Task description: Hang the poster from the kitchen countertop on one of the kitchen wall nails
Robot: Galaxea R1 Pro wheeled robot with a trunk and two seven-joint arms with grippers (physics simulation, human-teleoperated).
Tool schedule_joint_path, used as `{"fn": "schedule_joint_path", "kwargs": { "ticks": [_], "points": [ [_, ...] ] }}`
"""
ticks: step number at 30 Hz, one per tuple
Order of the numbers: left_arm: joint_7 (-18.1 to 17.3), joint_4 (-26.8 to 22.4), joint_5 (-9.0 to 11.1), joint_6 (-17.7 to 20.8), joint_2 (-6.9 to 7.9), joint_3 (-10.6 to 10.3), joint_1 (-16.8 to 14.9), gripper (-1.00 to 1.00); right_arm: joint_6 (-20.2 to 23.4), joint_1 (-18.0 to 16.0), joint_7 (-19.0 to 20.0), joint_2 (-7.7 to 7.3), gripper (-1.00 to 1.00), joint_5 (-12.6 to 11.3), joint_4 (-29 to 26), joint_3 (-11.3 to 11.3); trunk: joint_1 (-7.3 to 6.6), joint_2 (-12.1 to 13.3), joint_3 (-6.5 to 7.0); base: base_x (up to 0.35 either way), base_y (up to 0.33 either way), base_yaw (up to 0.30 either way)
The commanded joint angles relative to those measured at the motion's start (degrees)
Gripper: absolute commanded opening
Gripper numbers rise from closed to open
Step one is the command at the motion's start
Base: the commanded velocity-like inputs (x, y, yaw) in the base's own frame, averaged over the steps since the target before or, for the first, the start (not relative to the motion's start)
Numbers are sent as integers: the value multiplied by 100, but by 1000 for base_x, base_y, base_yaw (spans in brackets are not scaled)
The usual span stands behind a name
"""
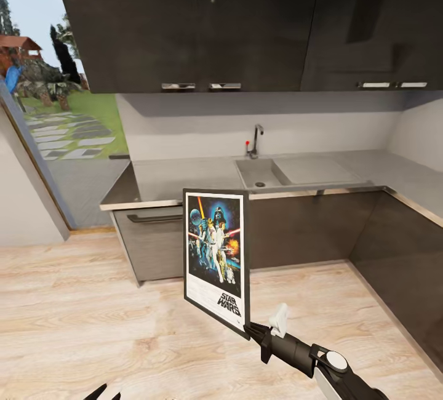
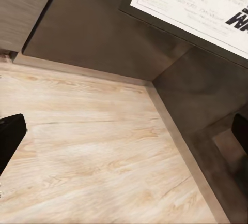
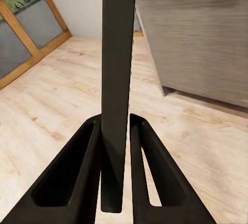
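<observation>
The rectangular black-framed poster (image 1: 216,258) with a white border and dark blue art of figures and crossed lightsabers stands upright in the air above the pale wood-plank floor (image 1: 74,314), clear of the long light grey kitchen countertop (image 1: 178,178) behind it. The black two-fingered right gripper (image 1: 251,330) pinches the poster at its lower right corner, the arm reaching up from the bottom right of the head view. In the right wrist view the thin dark edge of the poster (image 3: 118,79) runs straight up between the two black fingers (image 3: 72,177), which press against it on either side. The words "STAR WARS" read clearly in black block letters in the white band at the poster's bottom; smaller credit lines beside them are too fine to read. In the left wrist view the poster's lower white band (image 2: 191,4) shows with rows of small grey print and part of the logo's bold letters. The countertop carries an inset rectangular sink (image 1: 261,173) near its middle with a chrome tap (image 1: 255,140) at its back edge, above dark cabinet fronts (image 1: 295,228); glossy dark wall cupboards (image 1: 203,18) hang over it. The left gripper (image 1: 103,393) shows as black fingertips at the bottom edge of the head view, and in the left wrist view its dark fingers (image 2: 10,136) sit far apart at opposite edges, spread wide with only floor between them.
</observation>
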Motion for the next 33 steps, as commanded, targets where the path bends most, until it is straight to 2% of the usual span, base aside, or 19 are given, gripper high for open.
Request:
{"fn": "schedule_joint_path", "kwargs": {
  "ticks": [1,4,17,33],
  "points": [
    [-11,1,49,-33,1,-49,-5,100,-13,-6,13,-7,-100,-48,3,22,-20,32,8,0,0,166],
    [-11,1,49,-33,1,-46,-6,100,-13,-6,7,-7,-100,-42,3,22,-86,152,62,0,0,197],
    [-11,1,49,-33,1,-40,-5,100,-13,-6,-4,1,-100,-31,3,24,-86,152,62,0,16,260],
    [-11,1,49,-26,1,-40,-5,100,-13,-6,2,2,-100,-47,14,22,-86,152,62,0,259,28]
  ]
}}
